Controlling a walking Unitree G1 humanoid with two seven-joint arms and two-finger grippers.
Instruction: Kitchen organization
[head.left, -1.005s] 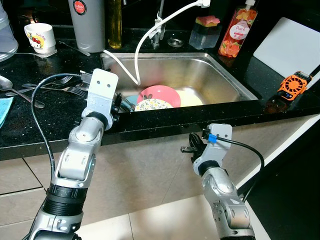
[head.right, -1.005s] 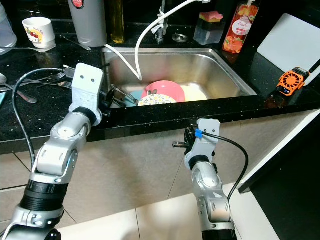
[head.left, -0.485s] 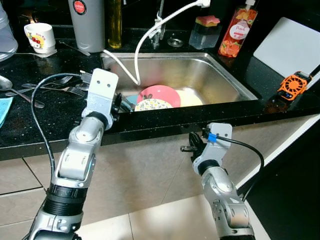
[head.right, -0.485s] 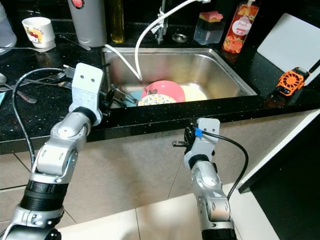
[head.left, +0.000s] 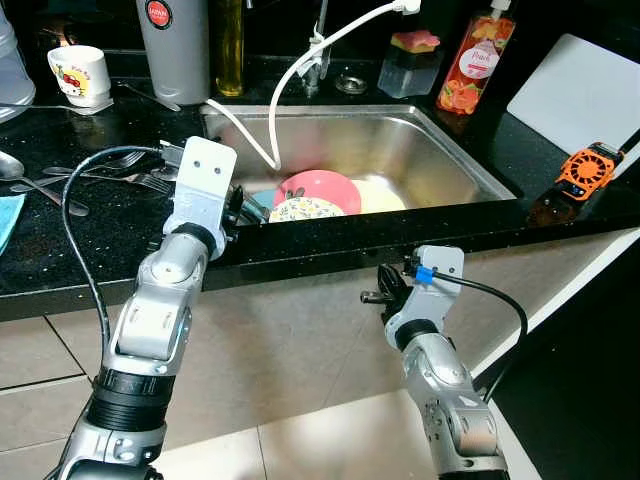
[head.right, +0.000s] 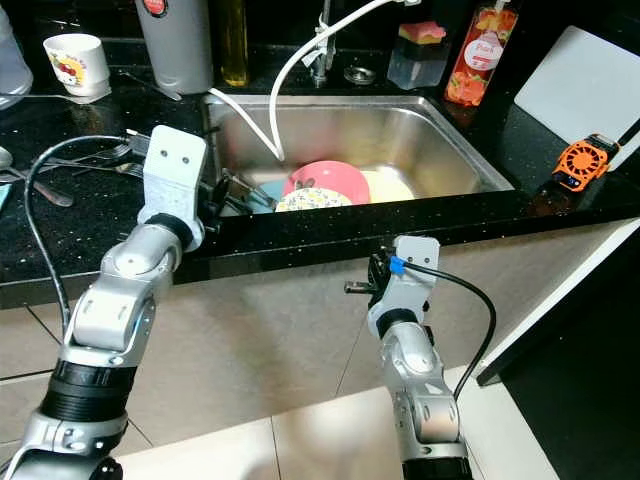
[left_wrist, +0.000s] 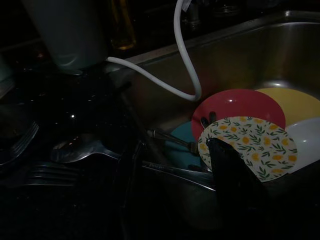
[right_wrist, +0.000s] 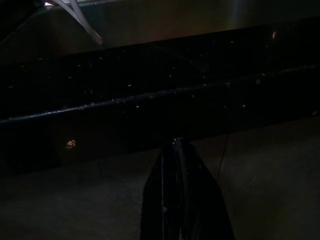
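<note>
Left tool (left_wrist: 175, 175) fingers apart over sink (head.left: 440, 150) front-left rim; utensil handle (left_wrist: 172, 141) lies between, pointing toward plates (left_wrist: 240, 130); right tool (right_wrist: 182, 165) closed.

On my right wrist feed, everything is looking very dark. My right hand (right_wrist: 181, 200) is showing at the bottom centre, its two black fingers (right_wrist: 165, 210) pressed together. The black speckled edge of the table (right_wrist: 150, 95) is running across the middle. A white hose (right_wrist: 80, 17) is crossing the upper left corner.
</note>
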